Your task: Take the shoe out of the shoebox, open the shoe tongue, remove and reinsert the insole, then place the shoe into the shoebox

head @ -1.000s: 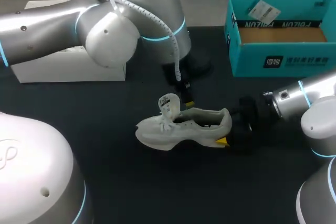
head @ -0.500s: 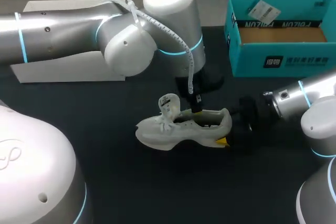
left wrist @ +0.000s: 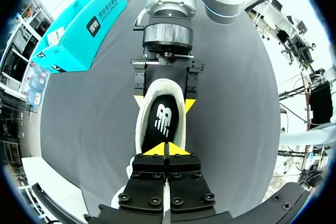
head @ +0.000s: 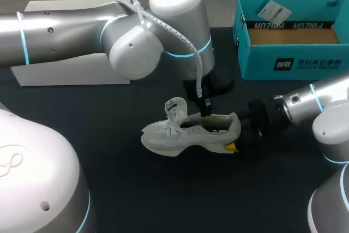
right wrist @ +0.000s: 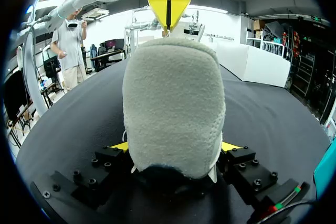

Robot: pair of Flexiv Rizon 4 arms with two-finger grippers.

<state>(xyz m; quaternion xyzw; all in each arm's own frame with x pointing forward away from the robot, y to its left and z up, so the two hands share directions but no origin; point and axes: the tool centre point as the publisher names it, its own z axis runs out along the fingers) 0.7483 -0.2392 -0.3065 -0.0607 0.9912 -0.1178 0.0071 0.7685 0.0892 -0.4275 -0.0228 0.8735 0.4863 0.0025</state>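
Far right on the black tabletop (head: pixel 136 189): an open teal shoebox (head: pixel 294 64). On its near wall, a dark logo square with dark characters beside it. On a flap inside, a line of white lettering on a black band, upside down from here. On the far flap, a white paper label (head: pixel 271 10), its print too small to make out. Far left: a plain white box (head: pixel 71 72), no writing visible.

Mid-tabletop, well apart from the shoebox: a white shoe (head: pixel 188 132) on its sole, toe to the left, heel to the right. Tongue (head: pixel 175 107) pulled upright, with a small printed tag on its face. Down inside, a black insole (left wrist: pixel 163 121) with a white logo.

Right gripper (head: pixel 235 137): low at the right end of the shoe, clamped on the heel, one yellow tip against each side.

Left gripper (left wrist: pixel 167 149): over the shoe's opening, just right of the tongue, fingers pressed together, yellow tips meeting well above the insole. No edge of the insole is pinched between them.
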